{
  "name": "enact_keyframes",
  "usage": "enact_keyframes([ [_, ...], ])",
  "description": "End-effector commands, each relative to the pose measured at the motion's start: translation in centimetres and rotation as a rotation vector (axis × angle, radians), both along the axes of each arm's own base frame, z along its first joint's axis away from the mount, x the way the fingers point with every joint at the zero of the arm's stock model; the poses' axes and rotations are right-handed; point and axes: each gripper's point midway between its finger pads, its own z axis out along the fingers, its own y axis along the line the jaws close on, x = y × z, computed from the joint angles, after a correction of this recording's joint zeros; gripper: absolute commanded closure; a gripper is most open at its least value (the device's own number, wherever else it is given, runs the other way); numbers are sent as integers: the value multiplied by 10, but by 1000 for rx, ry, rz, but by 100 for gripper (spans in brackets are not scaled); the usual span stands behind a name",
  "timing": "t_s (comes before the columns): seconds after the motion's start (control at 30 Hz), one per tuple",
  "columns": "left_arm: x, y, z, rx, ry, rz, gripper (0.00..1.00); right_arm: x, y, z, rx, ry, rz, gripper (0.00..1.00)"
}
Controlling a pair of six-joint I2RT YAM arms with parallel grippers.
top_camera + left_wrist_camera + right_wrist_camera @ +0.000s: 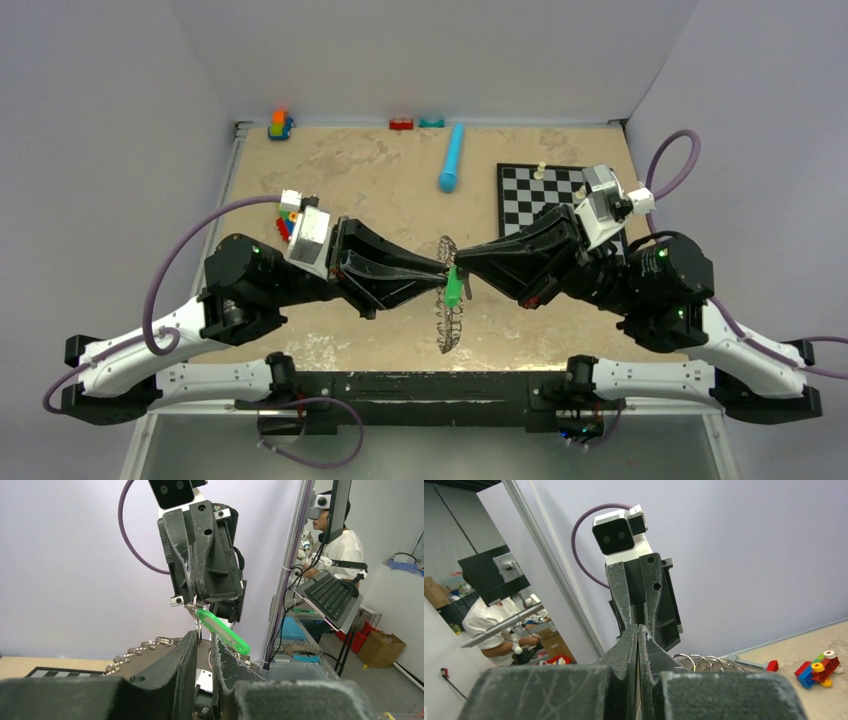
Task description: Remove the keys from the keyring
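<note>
Keyring [447, 328] is over mid-surface between the two gripper tips. From the top it shows edge-on as a thin jagged strip, so the hoop stands on edge. Its long axis runs near-to-far, with the near end toward the arm bases. Can't tell if the bottom touches the surface [340, 185].

Hooks [137, 651] are small, silver and packed along the hoop. In the left wrist view they fan out leftward.

Green key [455, 288] has a bright translucent green head. It hangs at the gripper tips with its long axis pointing toward the near edge. In the left wrist view it slants down and to the right.

Left gripper [438, 268] comes in from the left, nearly level. It is still slightly open around the green key's ring, which passes between its fingers [186, 655] through only a thin slit.

Right gripper [466, 268] comes in from the right, tip to tip with the left. Its fingers are pressed together, pinching the ring of the green key.

Small block toy [819, 669] lies on the surface behind the left wrist.

Farther back on the right is a chessboard [530, 200], flat, with a pale chess piece [541, 171] on its far edge.

Blue cylinder [452, 158] lies left of the board, with its long axis roughly near-to-far.

At the far edge are stacked blocks [280, 125], a red piece [401, 124] and a teal piece [431, 122].
</note>
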Motion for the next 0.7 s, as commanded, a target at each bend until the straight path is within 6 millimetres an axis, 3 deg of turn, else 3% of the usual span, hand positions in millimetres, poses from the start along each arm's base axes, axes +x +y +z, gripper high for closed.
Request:
enact_keyframes([
  [0.0,-1,3,9,-43,-14,6,81,-5,-13,26,100,-27,11,100],
  [0.2,-1,5,9,-46,-17,12,84,-6,-10,25,99,-28,18,100],
  [0.43,0,7,11,-51,-16,18,100,-7,-8,26,102,-26,26,100],
  [0.67,0,9,11,-53,-15,24,100,-8,-3,24,93,-24,40,100],
])
